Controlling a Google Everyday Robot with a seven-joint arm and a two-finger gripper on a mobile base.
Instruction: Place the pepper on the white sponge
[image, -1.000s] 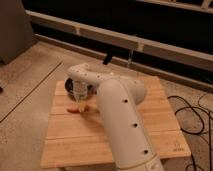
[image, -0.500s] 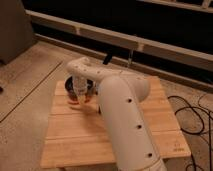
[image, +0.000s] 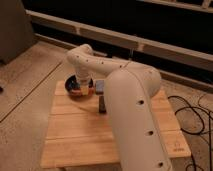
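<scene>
Gripper sits upper left of centre, hanging from the wrist of the white arm, low over the far left part of the wooden table. It is narrow, nearly shut.

Pepper: a long orange-red shape sticking out on both sides of the gripper's lower tip, across the near side of the dark bowl. It looks carried rather than resting, but the grip itself is blurred, so this is a judgement.

White sponge: a pale grey-blue block just right of the gripper, beside the bowl and partly cut off by the arm's bulk. A black block lies just below it in the frame, toward the table's middle.

Step in hand, as judged: carrying the pepper across to the sponge. The remaining travel is short, to frame right.

To do it well:
- Keep the pepper high enough to clear the bowl rim and the sponge's near edge.
- Centre it over the sponge and line its long axis with the sponge's length, since the pepper is longer than the sponge and there is little margin.
- Lower until the pepper touches the sponge before releasing; a drop could roll it off toward the black block.
- Withdraw straight up so the pepper is not dragged.

Dark cables lie on the floor at frame right, well apart.
</scene>
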